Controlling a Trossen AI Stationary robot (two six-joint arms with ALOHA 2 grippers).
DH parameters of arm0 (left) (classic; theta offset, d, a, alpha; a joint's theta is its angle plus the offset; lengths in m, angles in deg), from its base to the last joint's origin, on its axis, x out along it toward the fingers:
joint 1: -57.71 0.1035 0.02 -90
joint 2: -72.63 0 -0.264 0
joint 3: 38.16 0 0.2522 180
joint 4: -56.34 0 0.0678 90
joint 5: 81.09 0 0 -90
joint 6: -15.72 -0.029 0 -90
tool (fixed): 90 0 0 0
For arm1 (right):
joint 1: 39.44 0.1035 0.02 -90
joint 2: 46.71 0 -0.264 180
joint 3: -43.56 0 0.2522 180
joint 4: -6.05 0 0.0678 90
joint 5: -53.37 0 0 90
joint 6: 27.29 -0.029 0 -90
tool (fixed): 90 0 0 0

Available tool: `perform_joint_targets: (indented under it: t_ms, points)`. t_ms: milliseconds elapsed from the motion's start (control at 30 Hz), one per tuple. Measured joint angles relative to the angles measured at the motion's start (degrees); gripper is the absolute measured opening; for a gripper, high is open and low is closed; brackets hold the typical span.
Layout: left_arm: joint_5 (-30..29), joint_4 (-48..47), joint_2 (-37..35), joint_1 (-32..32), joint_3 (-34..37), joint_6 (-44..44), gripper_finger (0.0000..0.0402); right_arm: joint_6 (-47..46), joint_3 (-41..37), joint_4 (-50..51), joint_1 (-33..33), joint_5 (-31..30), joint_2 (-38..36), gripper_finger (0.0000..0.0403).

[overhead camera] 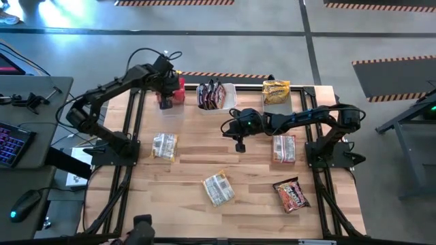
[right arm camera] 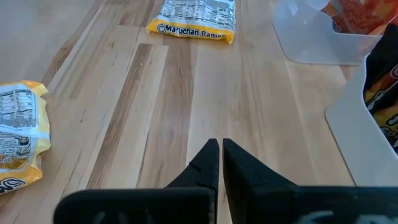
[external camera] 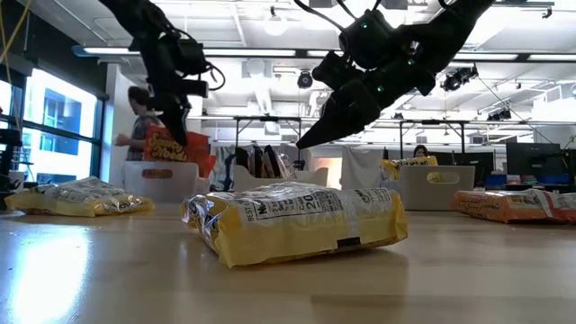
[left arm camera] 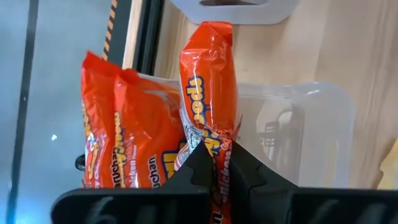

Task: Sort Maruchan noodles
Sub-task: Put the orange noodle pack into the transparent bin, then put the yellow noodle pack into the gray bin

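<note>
A: Where does the left tool (left arm camera: pixel 214 163) stand relative to the noodles?

B: Its dark fingers pinch a red-orange crinkly plastic noodle packet (left arm camera: pixel 208 93), held upright over the clear rectangular plastic tub at the far left (left arm camera: pixel 323 134) of the pale wooden tabletop (overhead camera: pixel 197 163). Two more red-orange packets (left arm camera: pixel 121 137) stand on edge inside that tub, just beside the held one.

A: And the right tool (right arm camera: pixel 220 163)?

B: Its fingers are pressed together on nothing, and it hangs above bare tabletop near the middle, just in front of the middle clear tub (overhead camera: pixel 226 95), which holds dark brown-maroon packets (overhead camera: pixel 212 96).

A: What else lies around?

B: The far right clear tub (overhead camera: pixel 289 100) holds a yellow-tan packet (overhead camera: pixel 275 90). Loose on the tabletop lie a yellow-tan packet near the left arm's base (overhead camera: pixel 164 145), a second yellow-tan packet near the front centre (overhead camera: pixel 218 188), a red-orange packet beside the right arm's base (overhead camera: pixel 284 148), and a dark brown-maroon packet at the front right (overhead camera: pixel 292 194). The right arm stretches over the tabletop between the right tub and the red-orange packet. A person (external camera: pixel 139 121) shows beyond the tabletop in the low view.
</note>
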Motion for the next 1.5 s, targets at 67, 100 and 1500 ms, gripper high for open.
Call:
perform_joint_targets:
  t_ms: [67, 100, 1500]
  points:
    - [0.44, 0.07, 0.00, 0.88, 0.04, 0.86, 0.0003, 0.00, 0.00, 0.00, 0.00, 0.00, 0.00, 0.0002]
    - [0.42, 0.27, -0.01, 1.17, 0.18, 1.20, 0.0004, 0.04, 0.00, 0.00, 0.00, 0.00, 0.00, 0.0002]
    - [-13.88, 5.38, -4.32, -3.23, 7.28, 9.01, 0.0164, -0.09, 0.04, -0.04, 0.00, -0.04, 0.07, 0.0002]
